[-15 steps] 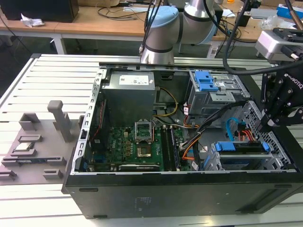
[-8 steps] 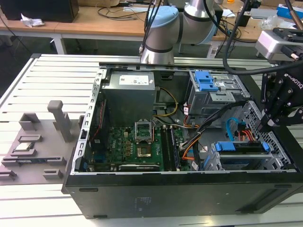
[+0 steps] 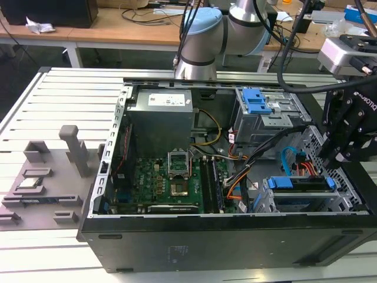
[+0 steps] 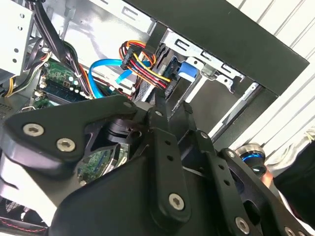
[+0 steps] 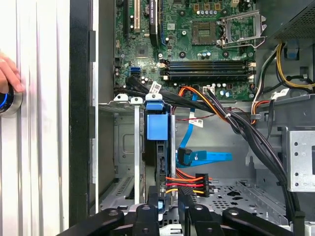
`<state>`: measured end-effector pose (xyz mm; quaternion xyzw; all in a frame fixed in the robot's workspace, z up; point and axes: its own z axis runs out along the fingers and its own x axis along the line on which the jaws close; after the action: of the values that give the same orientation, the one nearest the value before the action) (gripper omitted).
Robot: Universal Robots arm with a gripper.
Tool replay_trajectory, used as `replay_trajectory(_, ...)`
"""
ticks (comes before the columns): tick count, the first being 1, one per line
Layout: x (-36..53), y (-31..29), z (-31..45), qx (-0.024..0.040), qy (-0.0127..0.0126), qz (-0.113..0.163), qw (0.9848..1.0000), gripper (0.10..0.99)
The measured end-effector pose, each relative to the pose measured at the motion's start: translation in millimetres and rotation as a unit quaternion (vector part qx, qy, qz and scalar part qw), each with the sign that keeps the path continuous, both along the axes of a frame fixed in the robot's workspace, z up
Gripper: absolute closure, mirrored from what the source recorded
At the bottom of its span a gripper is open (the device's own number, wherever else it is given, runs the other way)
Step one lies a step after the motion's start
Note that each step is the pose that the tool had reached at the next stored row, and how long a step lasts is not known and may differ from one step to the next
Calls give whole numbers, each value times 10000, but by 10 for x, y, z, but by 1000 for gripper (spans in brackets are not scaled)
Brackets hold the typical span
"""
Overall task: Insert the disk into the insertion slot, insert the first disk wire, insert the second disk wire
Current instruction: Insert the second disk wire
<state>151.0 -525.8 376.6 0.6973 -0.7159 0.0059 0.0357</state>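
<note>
The disk [image 3: 301, 183], grey in its bright blue carrier, sits inside the insertion slot [image 3: 347, 203], the low silver cage at the case's front corner on the exterior view's right. In the first wrist view the disk [image 5: 158, 147] stands on edge in the slot [image 5: 125, 147]. The orange, yellow and red wire bundle [image 5: 189, 184] runs to the disk's rear edge. The second disk wire [image 5: 206, 157], light blue, lies loose beside it with its plug [image 5: 183, 157] apart from the disk. My gripper [image 5: 168, 202] hovers right at the bundle's end; its black body [image 3: 347, 127] hangs over the case's edge by the slot.
The motherboard [image 3: 171, 183] covers part of the case floor and the power supply [image 3: 162, 118] stands at the back. A taller grey cage with a blue clip [image 3: 254, 101] is behind the slot. Black cable bundles [image 5: 256, 142] cross nearby. A hand [image 5: 6, 73] rests by a round button [image 5: 7, 101] outside the case.
</note>
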Motion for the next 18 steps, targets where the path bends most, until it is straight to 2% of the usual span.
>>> replay_trajectory(4,-96,94,-4,-1,0,0,10000,784)
replay_trajectory(7,-271,103,-5,-1,0,0,10000,784)
replay_trajectory(9,-323,109,-8,-4,0,0,10000,784)
replay_trajectory(10,-356,114,-26,-35,0,0,10000,784)
replay_trajectory(12,-397,117,-56,-57,0,0,10000,784)
replay_trajectory(15,-410,118,-62,-62,0,0,10000,784)
replay_trajectory(16,-410,118,-63,-62,0,0,10000,867)
replay_trajectory(17,-411,118,-63,-62,0,0,10000,867)
replay_trajectory(18,-411,118,-63,-62,0,0,10000,925)
